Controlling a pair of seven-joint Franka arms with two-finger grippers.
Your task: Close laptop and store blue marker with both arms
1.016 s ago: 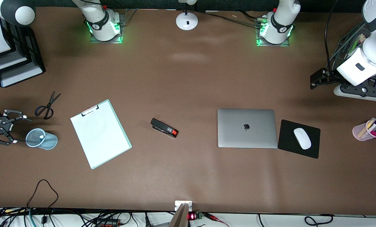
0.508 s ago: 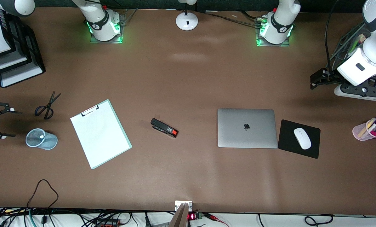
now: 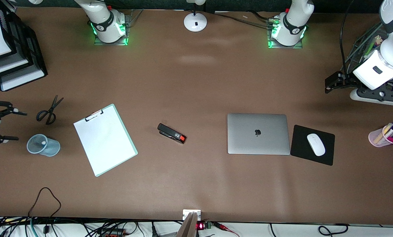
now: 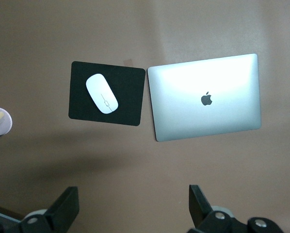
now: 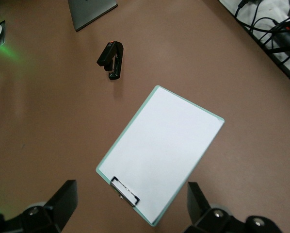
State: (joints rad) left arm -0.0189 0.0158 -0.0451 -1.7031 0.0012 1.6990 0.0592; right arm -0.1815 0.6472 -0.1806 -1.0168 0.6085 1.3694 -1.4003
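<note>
Slim silver-grey laptop (image 3: pixel 258 133) shut flat on the brown table (image 3: pixel 196 184), just beside a flat black mouse pad (image 3: pixel 313 144). Blue marker hard to pick out; only a whitish tip visible inside the pale-blue mesh cup (image 3: pixel 43 145). Right gripper (image 3: pixel 0 123) spread wide, empty, near that cup. Left gripper (image 3: pixel 332 84) open, empty, over the left arm's end of the table.

Right gripper (image 3: pixel 4 124) at the right arm's end of the worktop, raised, fingers (image 3: pixel 18 113) spread wide, empty. Left gripper (image 3: pixel 330 84) raised at the left arm's end, white wrist angled down; fingers (image 4: pixel 67 206) apart in the left wrist view, empty.
</note>
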